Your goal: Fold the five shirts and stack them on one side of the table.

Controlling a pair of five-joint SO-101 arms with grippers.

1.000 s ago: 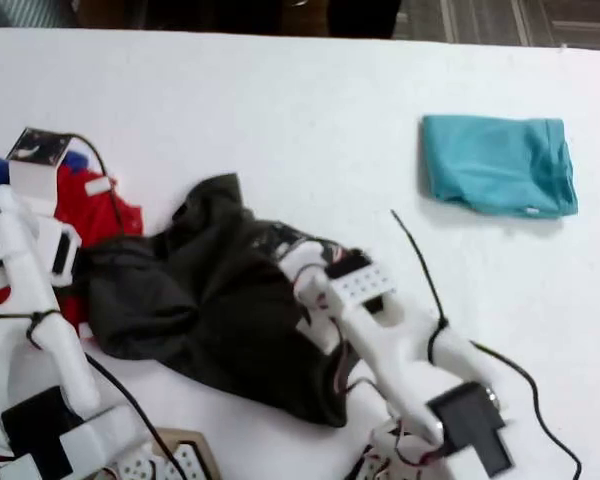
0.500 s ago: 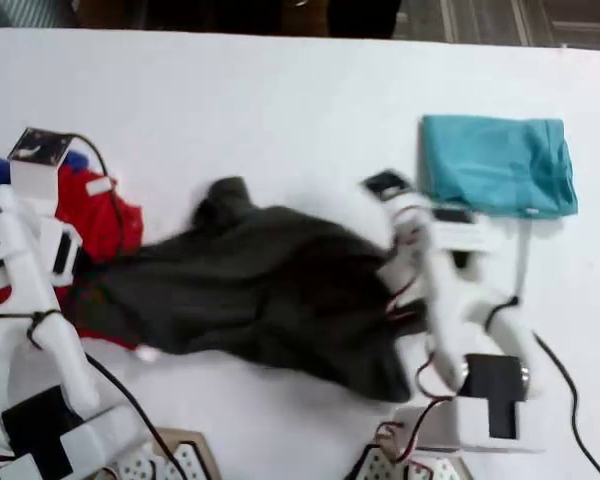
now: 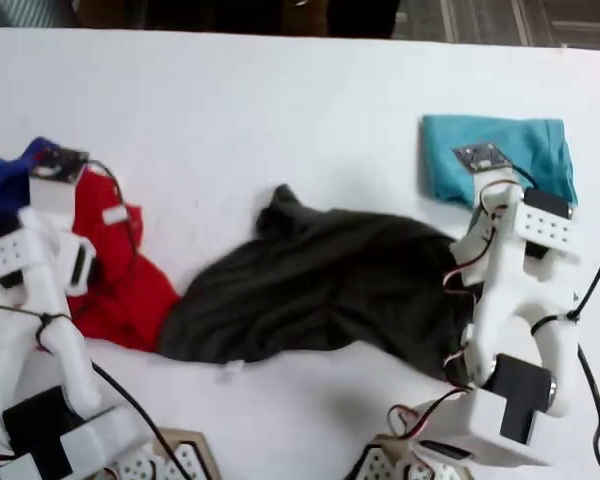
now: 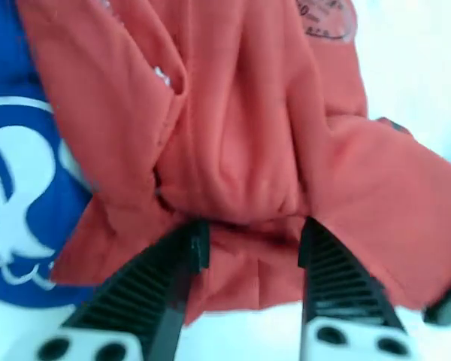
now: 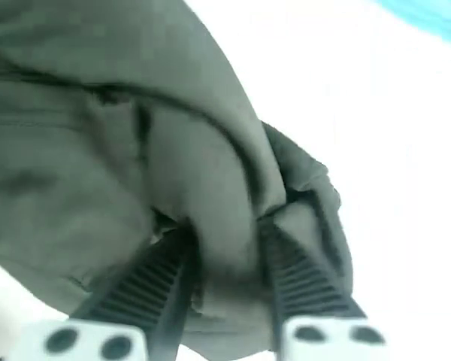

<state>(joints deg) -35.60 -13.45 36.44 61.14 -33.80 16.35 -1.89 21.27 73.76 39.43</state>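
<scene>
On the white table (image 3: 280, 100) the dark shirt (image 3: 320, 290) is spread out from the right gripper (image 5: 225, 241), which is closed on a fold of it. The red shirt (image 4: 240, 113) is under the open left gripper (image 4: 252, 237), with the blue shirt (image 4: 22, 150) touching it alongside. The folded teal shirt (image 3: 500, 160) is lying near, beyond the right gripper.

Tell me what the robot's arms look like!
The left arm and right arm are chunky white plastic with black motor blocks, thin black cables and small red wires. The left gripper and right gripper each have two black ribbed fingers on white bases with round holes.
</scene>
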